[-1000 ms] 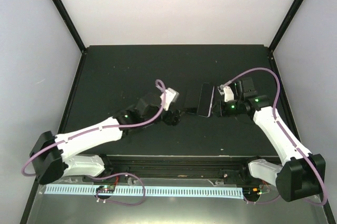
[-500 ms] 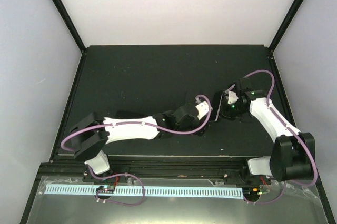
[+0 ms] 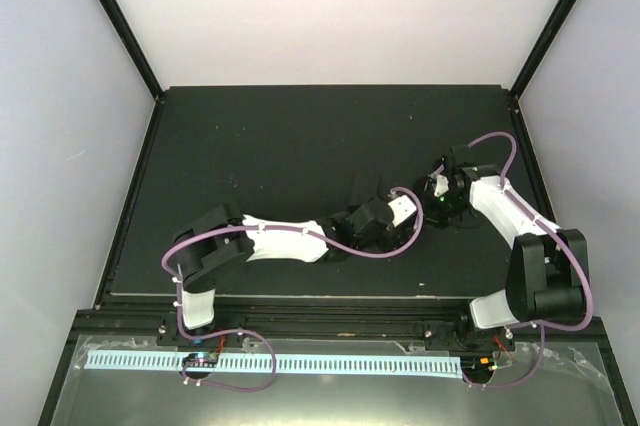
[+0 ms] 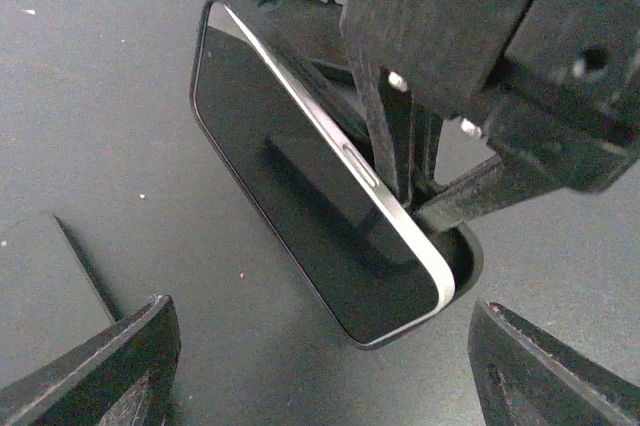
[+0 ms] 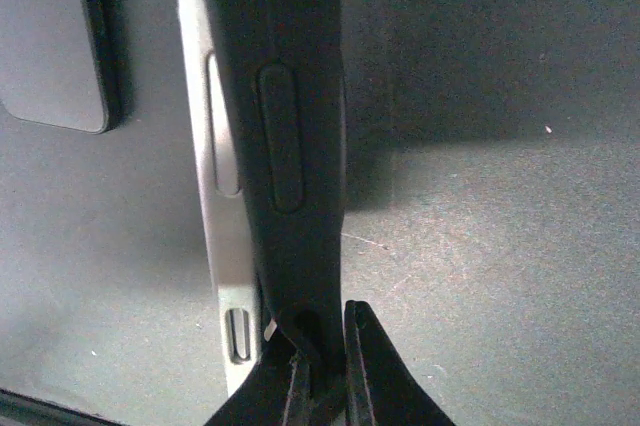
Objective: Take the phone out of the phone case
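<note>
Two claws working here: my right claw (image 5: pixel 322 361) is pinched narrow on the black phone case (image 5: pixel 295 96) rim, and my left claw (image 4: pixel 320 321) is spread wide, gripping nothing. The phone (image 4: pixel 320 206) sits tilted, its silver edge half peeled out of the case, right of the surface's (image 3: pixel 250 136) middle. Broad dark surface stretches off to the left.

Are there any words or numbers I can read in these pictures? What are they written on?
No words or numbers can be read in any view.
phone: the screen is dark and the silver edge is plain, with no brand showing.
phone case: plain black, no label.
white strip at the near edge in the top view: it has tiny marks, too small to read.
</note>
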